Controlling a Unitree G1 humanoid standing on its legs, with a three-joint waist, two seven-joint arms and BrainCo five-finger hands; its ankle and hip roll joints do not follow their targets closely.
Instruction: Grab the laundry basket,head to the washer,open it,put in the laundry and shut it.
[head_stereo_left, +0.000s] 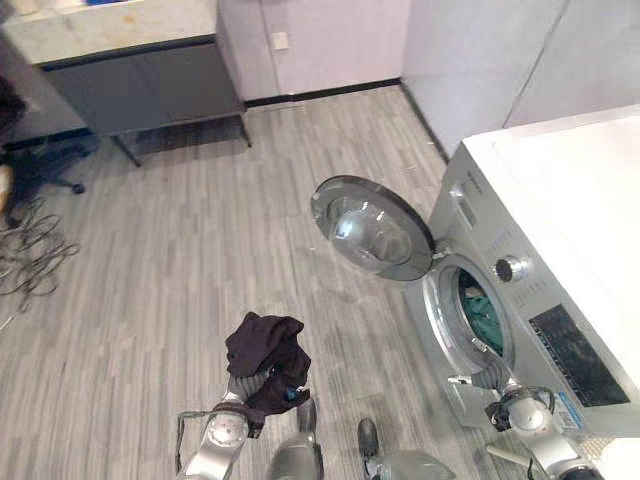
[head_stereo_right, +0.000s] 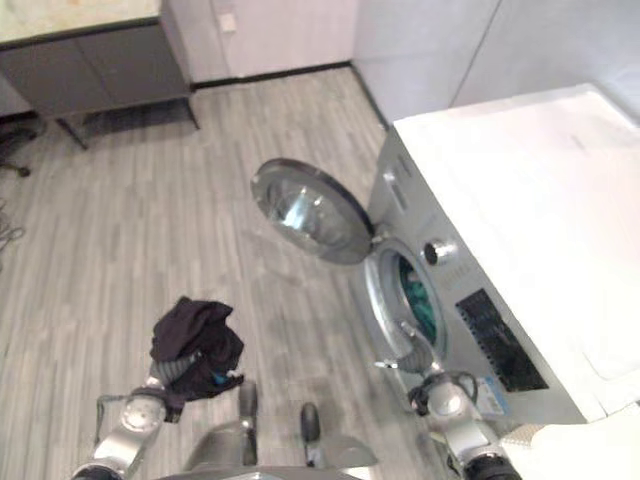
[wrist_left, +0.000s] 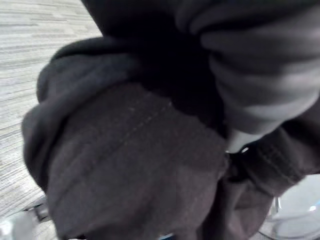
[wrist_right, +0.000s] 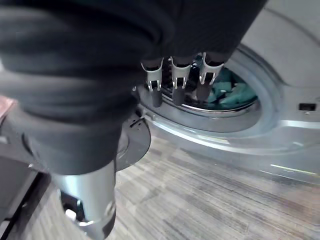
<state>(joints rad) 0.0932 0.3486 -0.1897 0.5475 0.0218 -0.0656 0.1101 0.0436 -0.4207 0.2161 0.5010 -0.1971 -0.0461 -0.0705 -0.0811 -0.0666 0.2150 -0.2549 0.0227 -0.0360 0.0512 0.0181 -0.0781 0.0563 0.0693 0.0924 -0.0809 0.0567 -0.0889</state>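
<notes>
Grey plank floor (head_stereo_left: 200, 250), washer (head_stereo_left: 540, 290) door (head_stereo_left: 372, 228) open; left hand (head_stereo_left: 262, 382) clutching dark garment (head_stereo_left: 265, 345).

Laundry corner of an office — washer (head_stereo_left: 540, 290), desk (head_stereo_left: 120, 60), plank floor (head_stereo_left: 180, 260)

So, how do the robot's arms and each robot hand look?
Both arms are silver-grey metal with round joints. The right robot hand has silver fingers with dark tips under a dark ribbed cover. The left robot hand shows a grey ribbed cover.
</notes>
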